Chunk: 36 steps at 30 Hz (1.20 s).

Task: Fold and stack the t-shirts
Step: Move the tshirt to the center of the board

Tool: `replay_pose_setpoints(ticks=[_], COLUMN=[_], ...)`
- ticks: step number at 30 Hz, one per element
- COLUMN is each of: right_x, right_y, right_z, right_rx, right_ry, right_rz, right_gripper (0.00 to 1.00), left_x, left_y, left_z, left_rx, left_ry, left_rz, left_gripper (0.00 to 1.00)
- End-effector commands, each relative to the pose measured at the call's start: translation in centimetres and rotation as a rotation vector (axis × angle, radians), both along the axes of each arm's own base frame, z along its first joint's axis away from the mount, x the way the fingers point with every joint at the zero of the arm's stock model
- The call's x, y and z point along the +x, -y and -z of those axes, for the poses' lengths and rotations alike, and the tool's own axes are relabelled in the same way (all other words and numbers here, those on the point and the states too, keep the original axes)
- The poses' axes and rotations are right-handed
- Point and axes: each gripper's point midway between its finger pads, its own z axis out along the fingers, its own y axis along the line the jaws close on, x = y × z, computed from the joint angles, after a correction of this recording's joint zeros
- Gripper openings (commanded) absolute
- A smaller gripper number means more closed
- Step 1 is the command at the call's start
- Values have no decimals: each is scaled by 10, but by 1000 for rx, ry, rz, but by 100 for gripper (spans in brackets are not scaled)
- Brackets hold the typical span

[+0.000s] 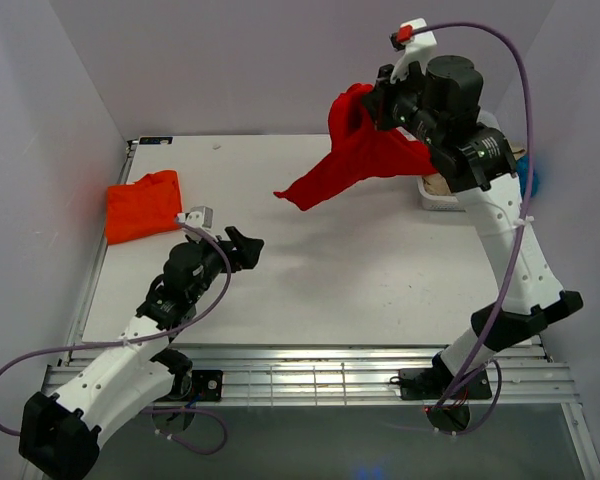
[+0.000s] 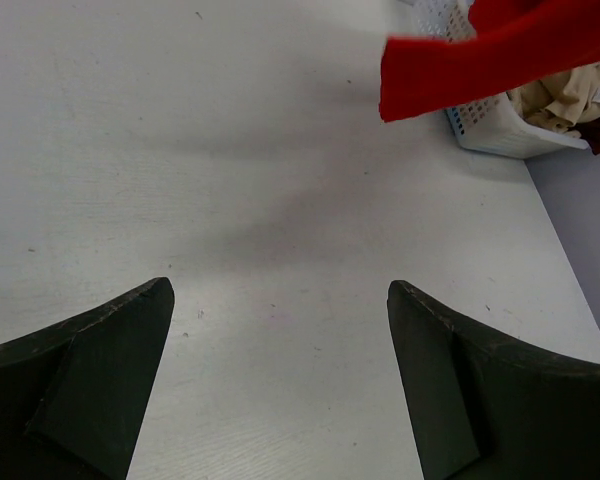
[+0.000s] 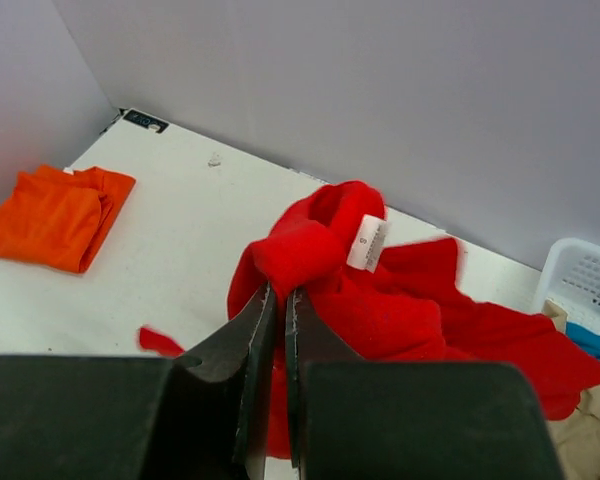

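Right pincer pinches red shirt near collar; left pincer spread; cloth limp, light; shoulders probably better hold.

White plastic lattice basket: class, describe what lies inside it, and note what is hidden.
Inside the white plastic lattice basket, crumpled beige cloth and something blue show. The hanging bright red cloth t-shirt covers the rest of it.

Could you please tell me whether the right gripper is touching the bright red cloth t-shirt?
Touching. The right wrist view shows the right gripper shut on a bunched fold of the bright red cloth t-shirt, beside its white label.
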Motion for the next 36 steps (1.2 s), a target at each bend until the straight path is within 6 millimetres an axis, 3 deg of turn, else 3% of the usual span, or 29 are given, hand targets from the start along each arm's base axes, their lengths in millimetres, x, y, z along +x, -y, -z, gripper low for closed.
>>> replay_pose_setpoints(ticks=[1,2,3,5,6,10,14,16,17,18,19,20,21,22,23,24,29,33,35,36], right_x=[-22,-23,-18,-22,-20,-23,-26,-30,-34,-35,-38,-46,-55,-51,-58,-62,-81,-81,-74,-71], right_y=[20,22,21,30,29,11,-32,-66,-75,-96,-107,-113,-126,-142,-146,-155,-157,-135,-123,-102], right_z=[-18,-8,27,44,80,94,70,69,41,50,42,7,2,7,-18,-19,-44,-56,-43,-45], right_rx=[56,51,15,13,-14,13,47,49,81,63,71,115,116,113,161,170,269,259,220,203], right_ry=[60,43,-21,-36,-100,-135,-119,-139,-96,-128,-120,-61,-66,-80,-43,-48,6,50,41,70], right_rz=[39,48,59,94,102,29,-87,-174,-202,-241,-269,-297,-331,-358,-382,-407,-452,-373,-306,-218], right_gripper=[8,8,8,8,8,8,8,8,8,8,8,8,8,8,8,8,8,8,8,8], left_x=[2,1,1,-1,-1,-2,-2,-2,-2,-2,-2,-2,-3,-3,-3,-3,-4,-6,-7,-8], left_y=[-12,-14,-14,-16,-16,-20,-22,-23,-23,-24,-24,-25,-26,-26,-27,-28,-35,-40,-40,-40], left_z=[-32,-35,-40,-45,-48,-42,-43,-43,-41,-41,-40,-39,-39,-39,-38,-37,-40,-43,-44,-45], left_rx=[-20,-24,-30,-42,-45,-35,-41,-50,-49,-50,-48,-47,-46,-46,-42,-39,-29,-39,-50,-52], left_ry=[64,64,75,88,93,75,69,64,60,60,57,56,57,57,55,55,69,79,85,87], left_rz=[-61,-71,-71,-73,-75,-90,-107,-114,-116,-120,-120,-123,-129,-131,-134,-136,-166,-185,-188,-187], left_gripper=[98,98,98,98,98,98,98,98,98,98,98,98,98,98,98,98,98,98,98,98])
